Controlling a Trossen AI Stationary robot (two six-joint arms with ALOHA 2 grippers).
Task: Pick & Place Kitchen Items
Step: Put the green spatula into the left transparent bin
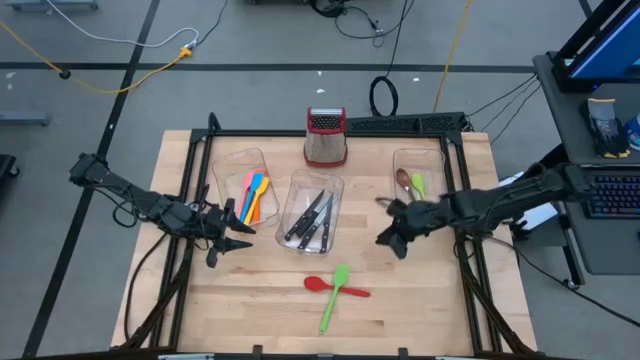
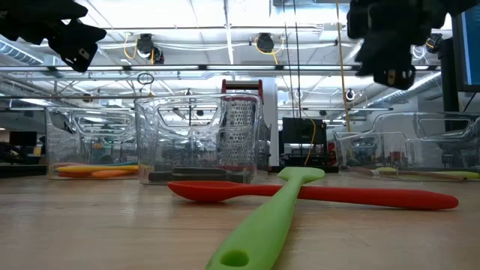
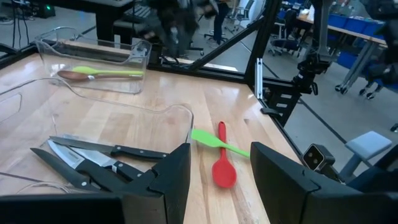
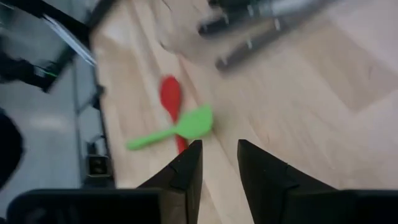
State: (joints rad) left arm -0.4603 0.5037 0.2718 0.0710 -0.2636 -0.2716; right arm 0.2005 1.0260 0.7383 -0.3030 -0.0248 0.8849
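Note:
A red spoon (image 1: 330, 286) lies on the wooden table near its front edge. A green spatula (image 1: 333, 297) lies crossed over the spoon's handle (image 2: 352, 195). My left gripper (image 1: 238, 240) hovers open and empty at the left, beside the middle bin, with the crossed pair (image 3: 221, 155) seen through its fingers. My right gripper (image 1: 386, 240) hangs above the table to the right of the middle bin. It slants down toward the pair (image 4: 177, 121), open by a narrow gap (image 4: 219, 163) with nothing in it.
Three clear bins stand in a row. The left one (image 1: 240, 165) holds pink, orange, yellow and blue utensils, the middle one (image 1: 318, 182) black-handled knives, the right one (image 1: 425, 160) a brown spoon and a green one. A red-topped grater (image 1: 326, 137) stands behind. Bare wood surrounds the crossed pair.

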